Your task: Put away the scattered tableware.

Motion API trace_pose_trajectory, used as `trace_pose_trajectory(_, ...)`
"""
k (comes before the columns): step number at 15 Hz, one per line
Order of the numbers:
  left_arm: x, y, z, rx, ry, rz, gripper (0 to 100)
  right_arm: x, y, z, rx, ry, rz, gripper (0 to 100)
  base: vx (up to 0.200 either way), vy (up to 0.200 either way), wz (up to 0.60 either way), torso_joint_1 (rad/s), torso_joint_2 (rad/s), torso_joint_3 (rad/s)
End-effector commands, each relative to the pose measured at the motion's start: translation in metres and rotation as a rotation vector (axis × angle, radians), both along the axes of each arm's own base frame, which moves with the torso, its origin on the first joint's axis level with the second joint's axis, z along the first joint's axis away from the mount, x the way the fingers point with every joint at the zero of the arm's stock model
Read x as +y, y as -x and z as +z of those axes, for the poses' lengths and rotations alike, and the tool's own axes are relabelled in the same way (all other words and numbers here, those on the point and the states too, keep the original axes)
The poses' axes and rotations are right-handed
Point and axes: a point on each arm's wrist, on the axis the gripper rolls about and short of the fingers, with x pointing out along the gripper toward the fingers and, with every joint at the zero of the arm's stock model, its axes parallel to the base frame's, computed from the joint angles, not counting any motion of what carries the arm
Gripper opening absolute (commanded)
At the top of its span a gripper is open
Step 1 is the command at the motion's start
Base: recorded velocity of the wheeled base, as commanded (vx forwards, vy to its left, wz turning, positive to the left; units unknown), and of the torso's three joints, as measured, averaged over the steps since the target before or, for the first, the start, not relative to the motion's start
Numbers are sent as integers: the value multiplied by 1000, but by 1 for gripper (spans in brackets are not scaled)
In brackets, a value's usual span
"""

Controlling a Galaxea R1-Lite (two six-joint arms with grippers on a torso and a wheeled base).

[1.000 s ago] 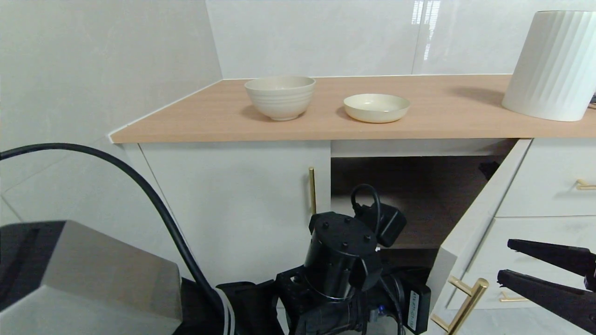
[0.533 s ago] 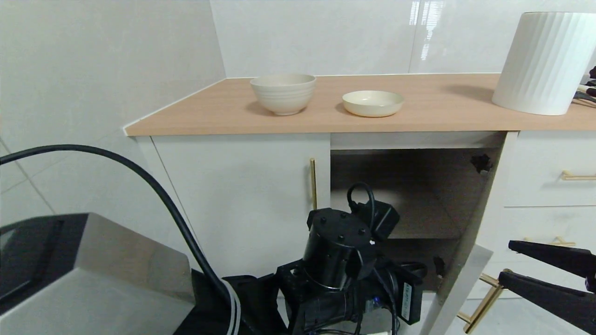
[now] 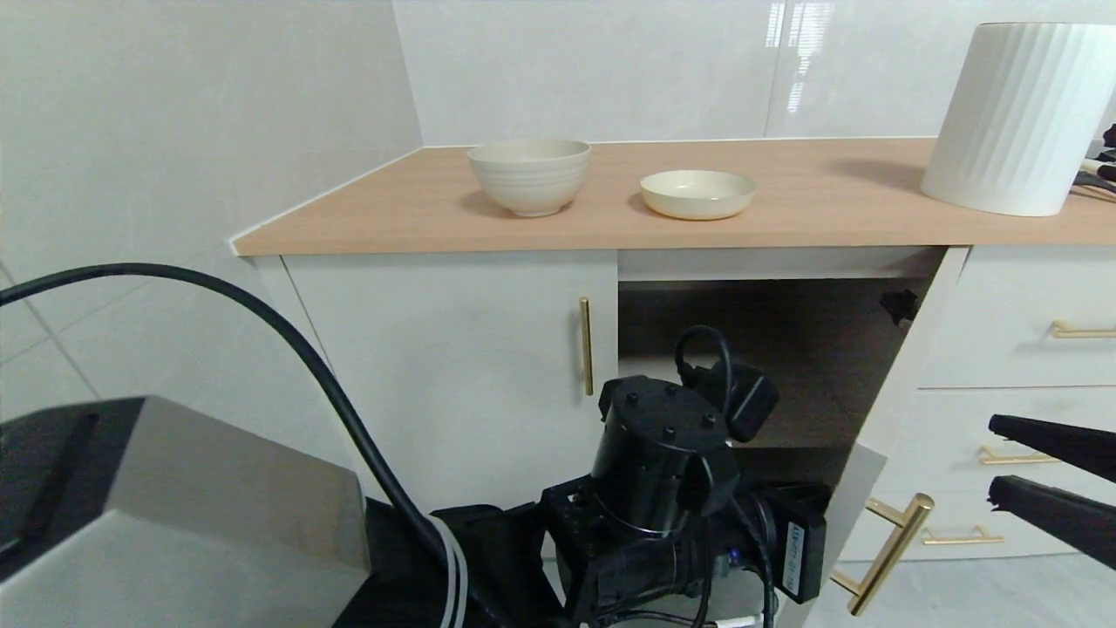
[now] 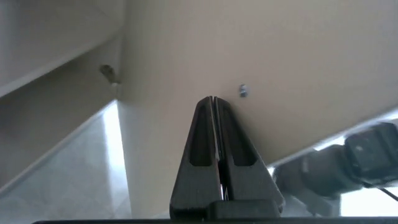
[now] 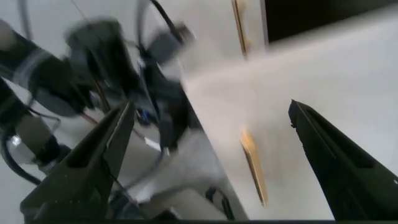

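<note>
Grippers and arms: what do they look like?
Both are black. The left gripper has two tapered fingers with recessed panels; the right gripper has long pointed fingers. The left arm is a black cylinder with a looped cable.

Right wrist view is basically 1 big smear: the gold door handle (image 5: pixel 252 168) is a fuzzy streak and the left arm (image 5: pixel 106 56) beyond it is just dark blobs. In the head view the right gripper (image 3: pixel 994 462) pokes in from the edge, so only its 2 finger ends show. The white ribbed container (image 3: pixel 1016 113) gets clipped at the side, and the dark bits (image 3: pixel 1100 161) behind it are too cut off to identify. The left arm blocks the lower part of the cupboard interior (image 3: pixel 785 349), which is murky anyway. Can't see inside the bowl (image 3: pixel 529 179) from this angle. And the left gripper (image 4: pixel 213 102) is cropped at its base in its own wrist view.
</note>
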Motion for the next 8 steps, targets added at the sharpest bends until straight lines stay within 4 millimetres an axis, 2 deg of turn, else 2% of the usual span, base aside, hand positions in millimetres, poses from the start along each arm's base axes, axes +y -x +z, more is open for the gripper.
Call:
trace_pose_trajectory(1,-9,13,15,-8,13,-37,0,-5,10,13,-56,-41,1,100,0,0,0,0,0,0)
trace_pose_trajectory(3,-25,25,24,-12,8,-61,0,-10,19,22,-81,-55,1,100,0,0,0,0,0,0)
trace_pose_trajectory(6,-49,40,27,-13,-28,-116,0,-14,28,31,-121,-76,2,100,0,0,0,0,0,0)
trace_pose_trajectory(8,-68,50,31,-32,-28,-147,0,-14,28,31,-123,-77,3,100,0,0,0,0,0,0)
